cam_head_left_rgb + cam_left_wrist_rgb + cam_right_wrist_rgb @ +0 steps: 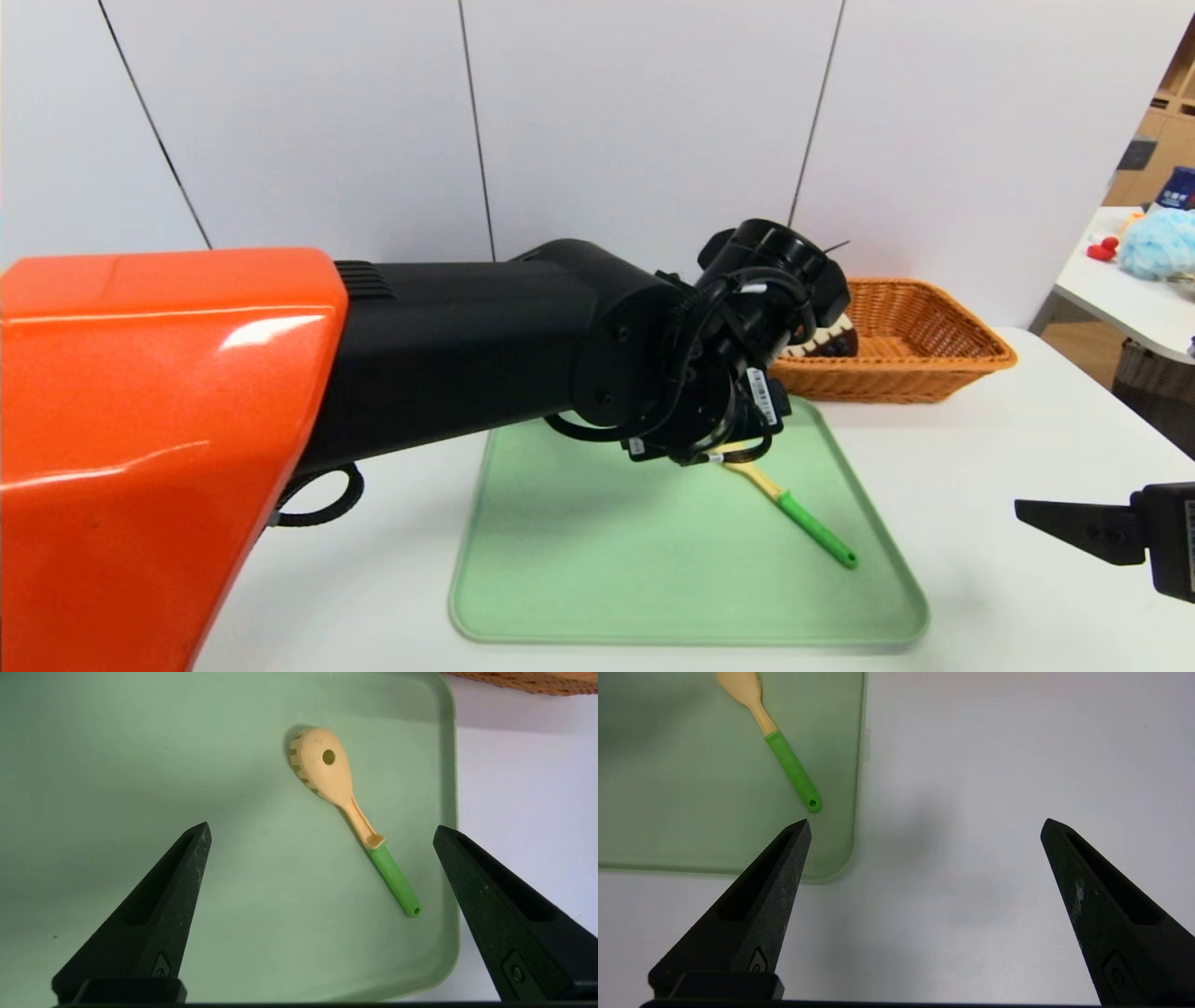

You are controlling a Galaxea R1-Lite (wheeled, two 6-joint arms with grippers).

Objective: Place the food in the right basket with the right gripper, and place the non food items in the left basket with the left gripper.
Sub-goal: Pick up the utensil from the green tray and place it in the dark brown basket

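On my left gripper (322, 828), the fingers (182, 896) stand wide apart with nothing between them gripped. I have it over the green tray (691, 597), above the spoon (327, 770). The spoon lies flat on the tray, its pale yellow head toward the wall (635, 121) and its green handle (817, 529) slanting toward the tray's near right corner.

My left arm (467, 345), cased in orange, reaches in from the left across the far part of the tray and blocks some of my head view. Past it, by the wall, I see the orange basket (896, 373) with the cake (831, 341) inside, partly hidden by the arm.

My right gripper (927, 821) is idle over the white table (990, 579), right of the tray, its fingers (1083, 896) also spread and empty.
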